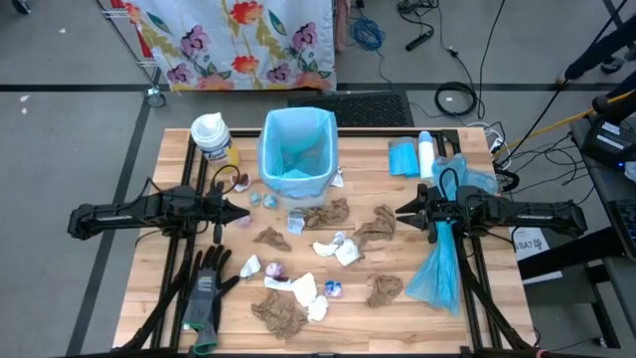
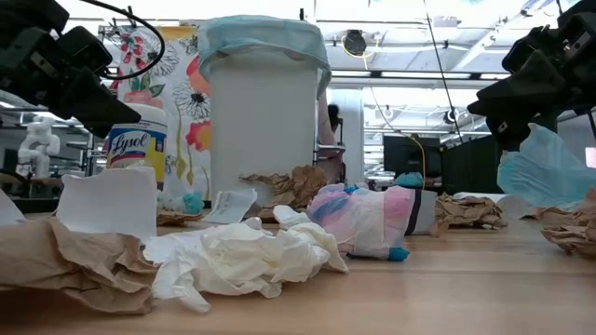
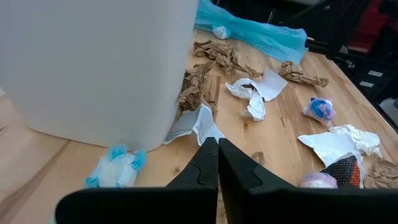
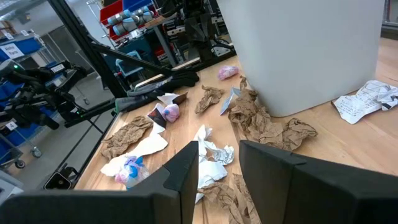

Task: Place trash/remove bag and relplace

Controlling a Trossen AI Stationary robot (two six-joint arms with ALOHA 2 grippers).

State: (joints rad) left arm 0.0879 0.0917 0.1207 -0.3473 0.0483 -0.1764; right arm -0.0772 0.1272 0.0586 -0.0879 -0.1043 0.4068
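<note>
Bright, even overhead light; soft shadows on the tabletop (image 1: 149, 288); low view glares from ceiling lamps, nearest scraps blurred

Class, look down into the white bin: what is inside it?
The white bin holds a light blue bag liner folded over its rim. No trash shows inside; the very bottom is hidden under the liner's folds.

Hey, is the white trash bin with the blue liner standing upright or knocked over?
Upright. The white trash bin shows its open, blue-lined mouth facing straight up from above, and the low view shows it standing on its base.
</note>
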